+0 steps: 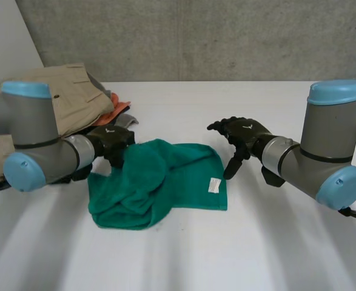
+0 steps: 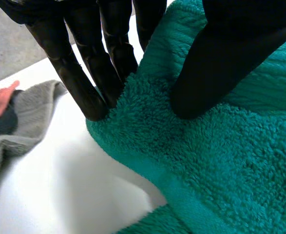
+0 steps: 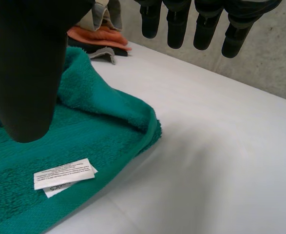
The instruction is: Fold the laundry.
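A green towel (image 1: 165,176) lies rumpled on the white table (image 1: 256,242), its left part bunched and folded over. My left hand (image 1: 112,142) is at the towel's far left edge. There its thumb (image 2: 216,68) presses on top of the green towel (image 2: 220,161) and its fingers (image 2: 84,73) meet the edge from the other side, pinching the cloth. My right hand (image 1: 241,134) hangs open just off the towel's right edge, fingers (image 3: 201,24) straight, above the green towel (image 3: 84,136) and its white label (image 3: 65,176).
A pile of other laundry sits at the back left: beige trousers (image 1: 74,97), an orange cloth (image 1: 114,112) and a grey cloth (image 2: 21,122) next to my left hand. A grey wall (image 1: 226,36) runs behind the table.
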### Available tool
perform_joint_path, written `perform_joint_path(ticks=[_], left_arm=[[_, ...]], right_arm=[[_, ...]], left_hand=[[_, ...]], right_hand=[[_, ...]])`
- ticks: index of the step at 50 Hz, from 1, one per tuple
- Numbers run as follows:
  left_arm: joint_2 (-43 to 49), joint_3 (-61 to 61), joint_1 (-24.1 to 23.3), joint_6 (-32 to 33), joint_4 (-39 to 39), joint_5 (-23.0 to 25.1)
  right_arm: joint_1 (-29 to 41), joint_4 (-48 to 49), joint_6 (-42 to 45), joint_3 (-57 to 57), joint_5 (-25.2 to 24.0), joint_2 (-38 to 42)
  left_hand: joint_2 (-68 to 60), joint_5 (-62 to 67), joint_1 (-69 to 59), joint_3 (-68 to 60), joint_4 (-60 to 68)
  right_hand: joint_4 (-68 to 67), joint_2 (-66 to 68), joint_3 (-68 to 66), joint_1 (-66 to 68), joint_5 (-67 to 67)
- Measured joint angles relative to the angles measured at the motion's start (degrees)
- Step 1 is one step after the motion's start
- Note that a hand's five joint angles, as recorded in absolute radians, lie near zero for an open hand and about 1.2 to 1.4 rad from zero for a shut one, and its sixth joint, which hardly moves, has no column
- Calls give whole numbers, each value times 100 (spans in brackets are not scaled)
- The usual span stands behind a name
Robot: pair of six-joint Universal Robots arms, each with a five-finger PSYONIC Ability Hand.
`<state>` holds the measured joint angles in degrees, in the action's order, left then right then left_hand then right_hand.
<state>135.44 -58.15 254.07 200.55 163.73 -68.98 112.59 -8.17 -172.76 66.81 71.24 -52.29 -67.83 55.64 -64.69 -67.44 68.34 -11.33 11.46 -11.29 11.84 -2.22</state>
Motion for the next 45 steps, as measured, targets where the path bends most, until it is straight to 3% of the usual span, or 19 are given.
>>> perform_joint_path(ticks=[8, 14, 23, 31, 34, 45], left_arm=[[-1170, 210, -317, 267, -365, -561], [-2253, 205, -641, 819, -449, -953], [-3806, 236, -1177, 2382, -370, -1384], [-4159, 220, -1421, 3023, -199, -1266], [-4147, 138, -1446, 3164, -182, -1263], [-3897, -446, -1400, 3115, -158, -1226]], right_arm=[[-110, 17, 21, -114, 66, -111], [-216, 22, 44, -336, 66, -174], [-183, -135, -167, -1822, -216, 422], [136, -451, -1106, -2937, -597, 1079], [295, -511, -1790, -3193, -956, 1240], [869, -147, -3380, -2846, -1909, 1418]], left_hand=[[-37, 0, 0, -35, 11], [-38, 0, 0, -35, 12], [-55, 0, 0, -62, 34], [-55, 0, 0, -62, 36], [-55, 0, 0, -62, 36], [-55, 0, 0, -62, 37]], right_hand=[[0, 0, 0, 0, 0], [0, 0, 0, 0, 0], [0, 0, 0, 0, 0], [0, 0, 0, 0, -1], [0, 0, 0, 0, 0], [0, 0, 0, 0, 0]])
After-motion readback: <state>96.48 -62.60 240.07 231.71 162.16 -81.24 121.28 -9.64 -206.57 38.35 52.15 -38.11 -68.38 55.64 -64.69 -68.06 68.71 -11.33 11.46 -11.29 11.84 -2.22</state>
